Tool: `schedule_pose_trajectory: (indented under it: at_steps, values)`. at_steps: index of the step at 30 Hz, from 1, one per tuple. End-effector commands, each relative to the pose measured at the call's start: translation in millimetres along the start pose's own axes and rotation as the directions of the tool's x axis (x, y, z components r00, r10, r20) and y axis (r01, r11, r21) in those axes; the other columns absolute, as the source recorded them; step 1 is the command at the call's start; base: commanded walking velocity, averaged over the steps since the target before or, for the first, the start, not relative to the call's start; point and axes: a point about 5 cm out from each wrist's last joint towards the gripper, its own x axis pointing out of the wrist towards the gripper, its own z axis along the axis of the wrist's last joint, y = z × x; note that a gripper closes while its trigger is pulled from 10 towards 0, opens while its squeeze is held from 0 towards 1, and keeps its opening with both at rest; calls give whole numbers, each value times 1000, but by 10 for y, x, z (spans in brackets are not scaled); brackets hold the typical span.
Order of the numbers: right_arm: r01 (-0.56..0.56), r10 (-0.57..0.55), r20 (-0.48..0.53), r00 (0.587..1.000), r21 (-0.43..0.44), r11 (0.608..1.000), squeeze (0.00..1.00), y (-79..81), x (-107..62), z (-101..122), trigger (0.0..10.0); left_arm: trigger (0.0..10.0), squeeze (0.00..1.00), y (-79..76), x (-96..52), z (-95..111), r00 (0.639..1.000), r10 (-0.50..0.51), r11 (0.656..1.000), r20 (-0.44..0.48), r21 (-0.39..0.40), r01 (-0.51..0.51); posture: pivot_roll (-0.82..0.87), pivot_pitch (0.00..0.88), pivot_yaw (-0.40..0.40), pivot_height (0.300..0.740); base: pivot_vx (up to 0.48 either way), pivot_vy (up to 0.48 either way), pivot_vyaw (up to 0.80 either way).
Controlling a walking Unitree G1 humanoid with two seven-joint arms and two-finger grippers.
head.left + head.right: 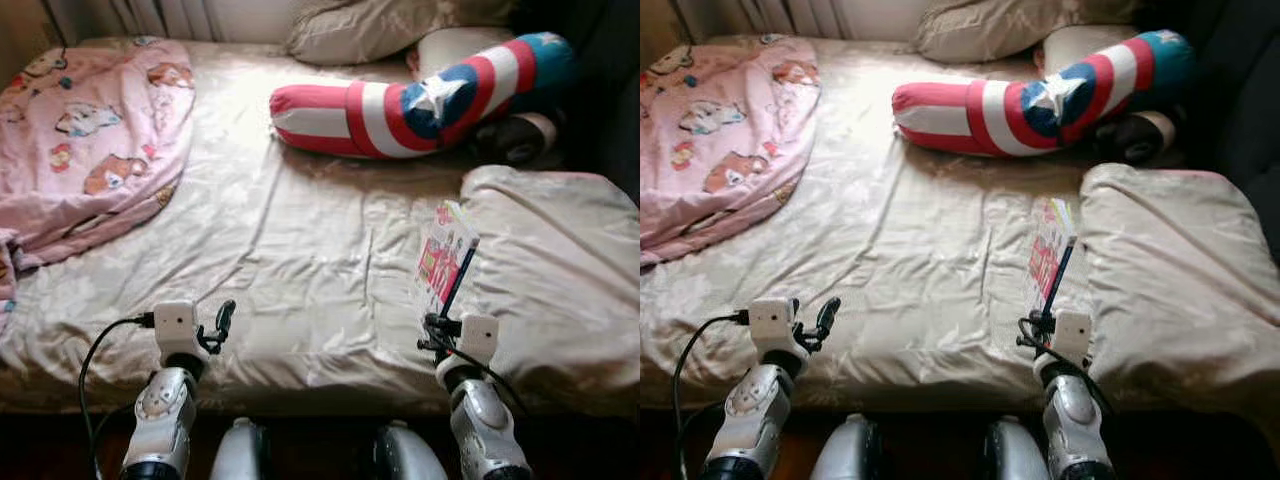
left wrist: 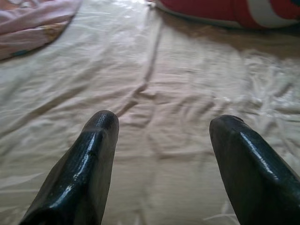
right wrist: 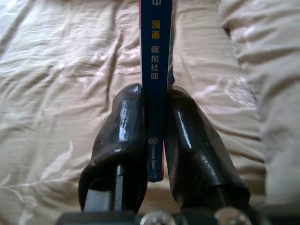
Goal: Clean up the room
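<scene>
We log one bed (image 1: 300, 250) with a beige sheet. On it: one pink cartoon blanket (image 1: 90, 140) at its left, one folded beige duvet (image 1: 560, 270) at its right, one red-white-blue star bolster (image 1: 420, 95) and two beige pillows (image 1: 380, 25) at the head. We count one book (image 1: 445, 255), held upright above the sheet beside the duvet, its blue spine pinched by the right gripper (image 3: 154, 101). Left gripper (image 2: 161, 136) hovers low over bare sheet, fingers spread.

Glossy black fingers (image 2: 84, 164), shiny creased satin-like sheet (image 1: 300, 260), glossy-spined paper book (image 3: 156, 56), matt cloth pink blanket (image 1: 90, 130)
</scene>
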Motion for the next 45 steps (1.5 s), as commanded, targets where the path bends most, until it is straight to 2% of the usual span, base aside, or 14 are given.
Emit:
schedule_pose_trajectory:
  at_steps: [1,15,19,24,30,45]
  values:
    - [8,-8,28,1000,-3,1000,0,-29,-14,27,10000,10000,0,-16,-20,-32,1000,-1,1000,-11,-10,1,37,173,-38,647,0,0,0]
    - [12,-12,35,999,-11,1000,0,-34,-1,47,10000,10000,0,8,-24,-28,1000,0,1000,-13,-9,0,37,165,-38,647,0,0,0]
    - [9,-9,7,1000,-30,1000,0,-36,-6,14,10000,10000,0,-7,-32,-43,1000,-3,1000,-16,-11,2,34,165,-38,647,0,0,0]
    - [-9,10,14,1000,-47,999,0,-26,-16,9,10000,10000,0,-10,-31,-46,1000,-6,1000,-17,-14,6,32,159,-36,618,0,0,0]
    - [0,0,23,1000,-30,1000,0,-33,-20,13,10000,10000,0,12,-44,-59,1000,7,1000,-18,-5,-7,29,147,-33,618,0,0,0]
    - [-27,27,-2,1000,-78,997,0,2,-41,-41,10000,10000,0,-30,-28,-65,1000,-11,1000,-26,8,11,26,128,-30,618,0,0,0]
